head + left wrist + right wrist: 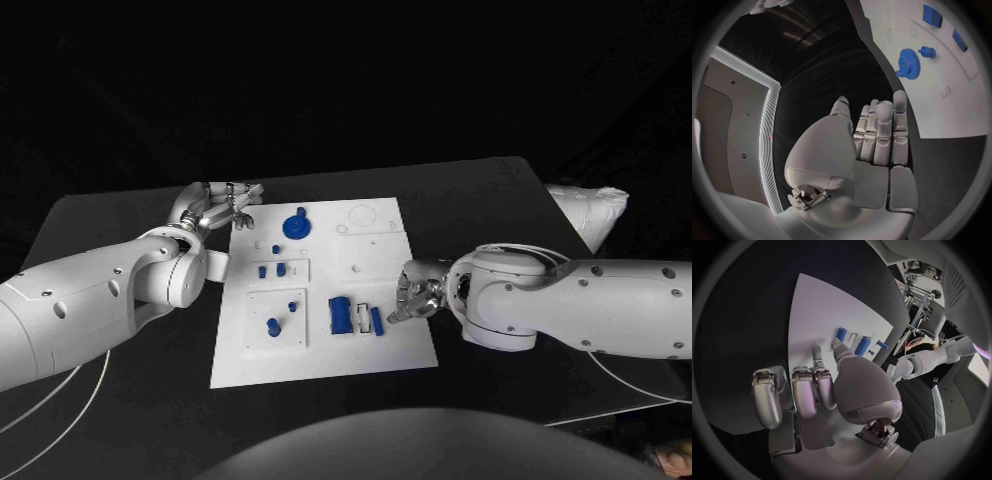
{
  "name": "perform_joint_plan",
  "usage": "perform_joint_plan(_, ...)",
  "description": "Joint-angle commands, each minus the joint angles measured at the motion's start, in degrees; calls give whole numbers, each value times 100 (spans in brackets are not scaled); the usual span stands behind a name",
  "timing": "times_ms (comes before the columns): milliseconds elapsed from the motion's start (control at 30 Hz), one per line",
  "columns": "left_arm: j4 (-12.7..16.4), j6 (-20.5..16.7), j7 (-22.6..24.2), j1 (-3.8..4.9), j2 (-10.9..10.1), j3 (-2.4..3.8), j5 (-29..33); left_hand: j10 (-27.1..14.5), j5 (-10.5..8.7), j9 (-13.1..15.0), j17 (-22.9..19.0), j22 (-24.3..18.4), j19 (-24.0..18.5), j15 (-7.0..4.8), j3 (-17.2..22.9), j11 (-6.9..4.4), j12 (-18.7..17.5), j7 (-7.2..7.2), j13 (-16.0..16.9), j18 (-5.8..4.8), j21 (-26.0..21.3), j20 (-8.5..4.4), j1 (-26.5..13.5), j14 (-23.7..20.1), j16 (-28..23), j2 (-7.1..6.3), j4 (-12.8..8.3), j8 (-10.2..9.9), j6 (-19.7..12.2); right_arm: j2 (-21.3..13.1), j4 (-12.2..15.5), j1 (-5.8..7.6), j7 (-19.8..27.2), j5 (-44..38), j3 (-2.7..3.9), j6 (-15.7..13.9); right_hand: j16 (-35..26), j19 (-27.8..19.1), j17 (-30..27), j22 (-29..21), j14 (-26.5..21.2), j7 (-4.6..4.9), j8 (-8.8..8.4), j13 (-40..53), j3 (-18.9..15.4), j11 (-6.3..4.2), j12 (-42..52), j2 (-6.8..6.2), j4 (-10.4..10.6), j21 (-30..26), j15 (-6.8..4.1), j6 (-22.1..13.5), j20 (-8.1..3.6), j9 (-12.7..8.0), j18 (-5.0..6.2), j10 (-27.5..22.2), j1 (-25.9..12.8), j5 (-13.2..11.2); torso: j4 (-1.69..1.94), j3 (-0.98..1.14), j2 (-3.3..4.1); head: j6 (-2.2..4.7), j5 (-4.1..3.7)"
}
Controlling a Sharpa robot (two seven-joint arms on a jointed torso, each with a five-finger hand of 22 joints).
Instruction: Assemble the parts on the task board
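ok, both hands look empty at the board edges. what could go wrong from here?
1. The right hand sits close beside the blue parts at the board edge; a sweep inward could knock them.
2. The left hand hovers near the gear; a careless reach might nudge it.
3. The parts are small, so a pinch may slip.

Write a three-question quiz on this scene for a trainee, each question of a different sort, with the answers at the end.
1. True or false: the left hand is holding the round blue toothed gear.
2. Which edge of the white rectangular task board is the right hand nearest? A) far edge B) robot's right edge C) near edge
3. Fill in: the large blue rectangular block lies on the board next to the ____ hand.

Key
1. False: the gear lies on the board, apart from the left hand, which holds nothing.
2. B
3. right
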Motion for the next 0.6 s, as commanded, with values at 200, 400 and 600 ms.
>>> perform_joint_plan(200,15,102,35,4,7,4,-19,-50,36,6,-5,6,53,-11,-26,-1,15,-8,-1,59,-13,5,-11,-45,-20,57,-2,19,-49,34,37,-17,-19,141,-7,-185,23,600,1508,1507,603,25,-72,1507,-96,56,16,-6,286,26,64,-29,63,-62,-38,604,-487,204,1,0,-2,1,8)
perform_joint_plan(400,13,104,34,4,2,4,-19,-50,36,6,-5,6,53,-11,-26,-1,15,-8,-1,59,-13,5,-11,-45,-20,57,-2,19,-49,98,59,-18,91,449,-6,-338,23,600,1508,1507,603,28,-94,1507,-94,60,16,-11,309,26,68,-32,67,-83,-38,604,-538,270,0,-2,-1,1,-1)
perform_joint_plan(600,7,116,36,3,12,4,-19,-50,36,6,-5,6,53,-11,-26,-1,15,-8,-1,59,-13,5,-11,-45,-20,57,-2,19,-49,242,22,-22,86,514,-6,-335,23,600,1508,1507,603,14,-94,1507,-38,50,16,-28,237,26,64,13,66,-98,-38,604,-466,293,-4,0,-1,1,-21)
